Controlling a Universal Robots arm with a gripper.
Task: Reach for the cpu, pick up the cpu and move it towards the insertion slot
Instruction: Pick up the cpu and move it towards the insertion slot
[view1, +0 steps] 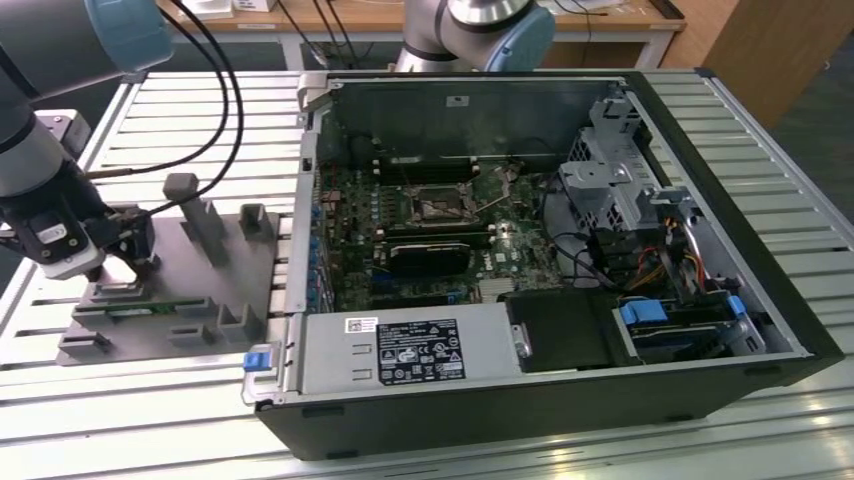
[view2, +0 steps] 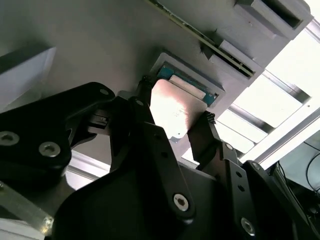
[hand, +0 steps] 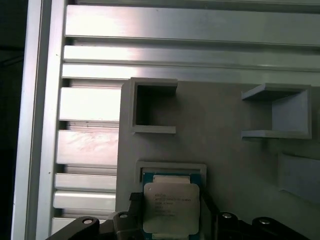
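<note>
Slatted aluminium bench (view1: 134, 410); we saw the black gripper (view2: 176, 100) clamped on the small silver square cpu (hand: 171, 207), the black square insertion slot (view1: 437, 205) near the exterior view's centre.

The cpu (hand: 171, 207), a small flat square chip with a shiny silver top, sits level over a teal-rimmed grey pocket (hand: 172, 169), and the gripper (view2: 175, 112) touches its two opposite edges. The insertion slot (view1: 438, 205), a square black socket in a silvery frame on the green board (view1: 527, 245), lies near the centre of the exterior view.
</note>
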